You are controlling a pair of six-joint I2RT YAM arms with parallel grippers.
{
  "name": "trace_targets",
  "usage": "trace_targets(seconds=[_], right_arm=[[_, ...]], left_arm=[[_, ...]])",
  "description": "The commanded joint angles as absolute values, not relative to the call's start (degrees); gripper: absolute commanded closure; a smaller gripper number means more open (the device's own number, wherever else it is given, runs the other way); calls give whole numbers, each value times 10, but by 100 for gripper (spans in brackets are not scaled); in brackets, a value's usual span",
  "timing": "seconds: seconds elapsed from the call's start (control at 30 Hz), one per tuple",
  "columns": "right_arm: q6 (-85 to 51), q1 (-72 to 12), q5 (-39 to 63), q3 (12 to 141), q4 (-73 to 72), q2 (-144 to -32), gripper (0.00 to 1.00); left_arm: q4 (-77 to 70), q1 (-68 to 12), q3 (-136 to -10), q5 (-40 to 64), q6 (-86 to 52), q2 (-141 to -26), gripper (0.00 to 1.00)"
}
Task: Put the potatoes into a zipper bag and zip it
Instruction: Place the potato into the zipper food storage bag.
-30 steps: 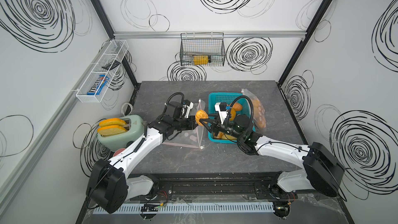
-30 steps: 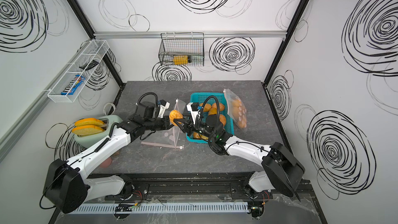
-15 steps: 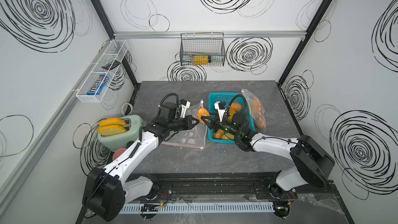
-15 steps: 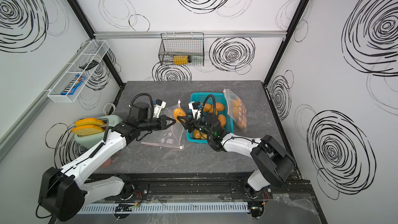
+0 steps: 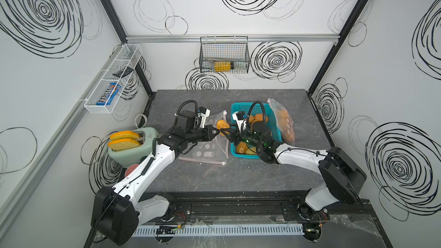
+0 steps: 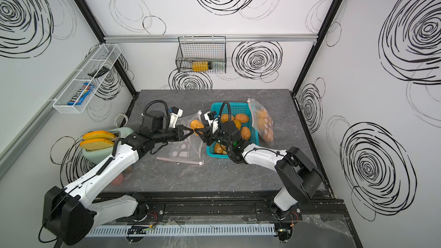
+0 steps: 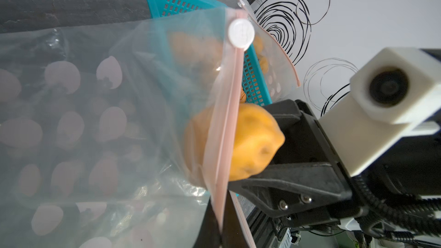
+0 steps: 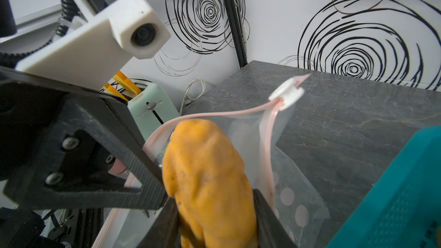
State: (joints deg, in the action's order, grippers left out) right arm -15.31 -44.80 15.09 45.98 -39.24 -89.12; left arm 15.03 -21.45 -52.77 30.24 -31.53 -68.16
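The right jaws pinch a potato [image 8: 207,182] by its near end, gripped on both sides, and hold it above the bench [image 5: 238,175] at the mouth of the zipper bag [image 7: 95,115]. In the left wrist view it straddles the pink zipper strip, with its front half behind the clear film and its back half outside. Its long axis runs along the jaws' reach, the free end pointing into the bag, away from the teal basket [image 5: 241,107]. The skin is orange-yellow, lumpy and wrinkled, with a few dark specks. The left jaws are pressed together on the bag's rim, holding it up so the mouth gapes. The white slider [image 8: 286,94] sits at the strip's far end.
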Motion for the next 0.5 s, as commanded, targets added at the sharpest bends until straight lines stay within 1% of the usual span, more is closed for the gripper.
trace_targets(seconds=[0.0,0.17,0.47], right_arm=[[-114,-456,155,484,-341,-909,64],[-112,-459,154,500,-316,-915,61],[-140,-458,181,529,-288,-937,55]], left_arm=[[146,-211,-558,289,-293,-691,100],[178,-211,-572,246,-262,-698,100],[181,-220,-559,242,-205,-707,100]])
